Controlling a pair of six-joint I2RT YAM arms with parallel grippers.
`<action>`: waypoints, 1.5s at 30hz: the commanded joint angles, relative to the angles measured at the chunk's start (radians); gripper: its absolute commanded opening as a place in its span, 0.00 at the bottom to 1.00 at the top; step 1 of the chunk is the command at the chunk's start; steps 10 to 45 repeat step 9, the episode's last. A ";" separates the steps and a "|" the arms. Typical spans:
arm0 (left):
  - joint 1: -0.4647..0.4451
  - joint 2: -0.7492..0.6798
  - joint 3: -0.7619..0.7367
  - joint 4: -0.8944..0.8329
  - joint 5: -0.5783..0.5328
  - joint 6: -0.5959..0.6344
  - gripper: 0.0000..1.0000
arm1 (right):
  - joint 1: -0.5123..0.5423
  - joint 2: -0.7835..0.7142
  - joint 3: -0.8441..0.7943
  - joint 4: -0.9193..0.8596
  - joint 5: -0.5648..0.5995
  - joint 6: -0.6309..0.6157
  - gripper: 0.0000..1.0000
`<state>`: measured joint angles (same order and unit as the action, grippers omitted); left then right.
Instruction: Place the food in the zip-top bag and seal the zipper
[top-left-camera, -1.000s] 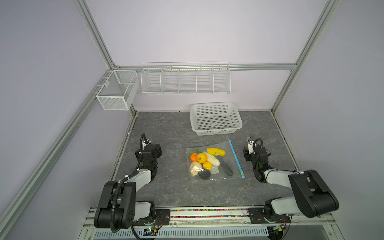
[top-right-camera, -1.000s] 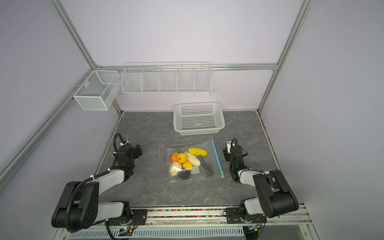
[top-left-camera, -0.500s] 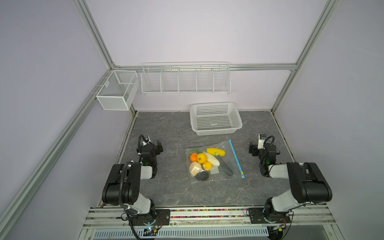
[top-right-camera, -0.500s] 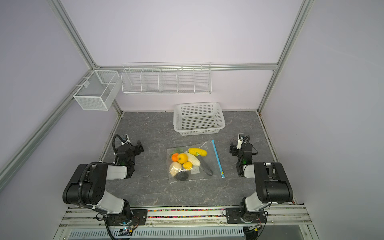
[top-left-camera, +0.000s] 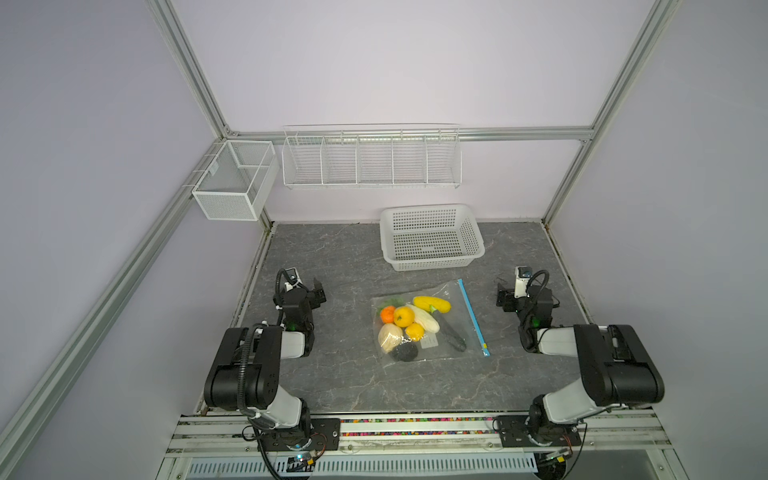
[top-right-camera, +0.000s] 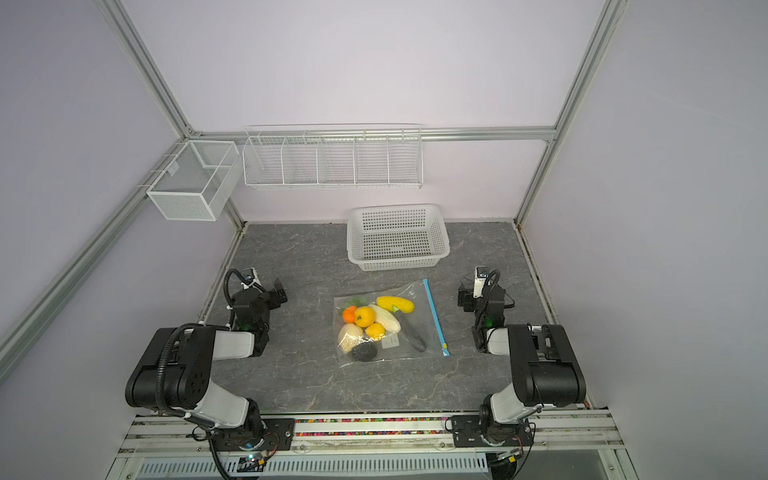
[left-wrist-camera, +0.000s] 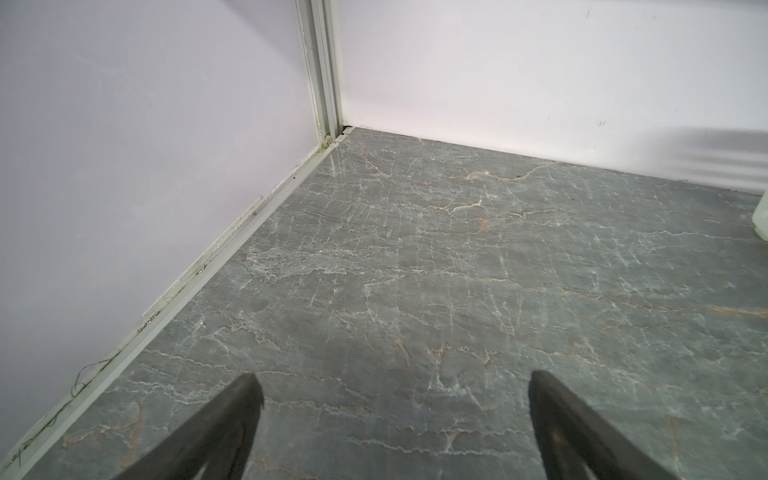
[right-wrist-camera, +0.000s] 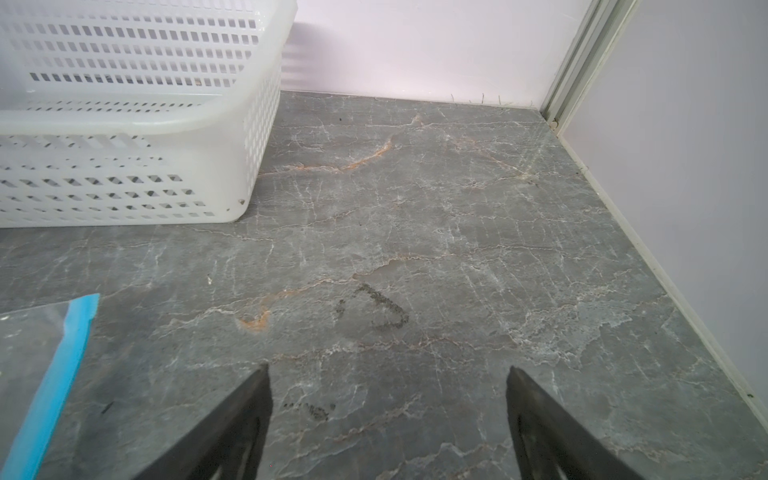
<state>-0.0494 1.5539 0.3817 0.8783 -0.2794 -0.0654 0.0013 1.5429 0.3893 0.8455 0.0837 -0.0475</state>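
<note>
clear crinkly zip-top bag (top-left-camera: 432, 324), food (top-left-camera: 405, 322) inside

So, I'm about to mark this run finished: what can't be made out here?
Zipper fully pressed shut or not: too thin in both top views; the right wrist view's edge cuts off all but one end.
Green piece in the bag: partly hidden behind the orange fruit in both top views.
Left wrist view: bag out of frame.

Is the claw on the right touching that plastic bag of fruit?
Apart. In a top view, bare table separates the right gripper from the zip-top bag. The right wrist view agrees.
</note>
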 joint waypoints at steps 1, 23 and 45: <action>0.003 -0.002 0.014 0.024 0.009 0.015 0.99 | -0.003 -0.003 0.019 -0.012 -0.031 0.007 0.89; 0.003 -0.003 0.007 0.034 0.014 0.018 0.99 | -0.013 -0.005 0.013 -0.002 -0.043 0.015 0.89; 0.003 -0.003 0.007 0.034 0.014 0.018 0.99 | -0.013 -0.005 0.013 -0.002 -0.043 0.015 0.89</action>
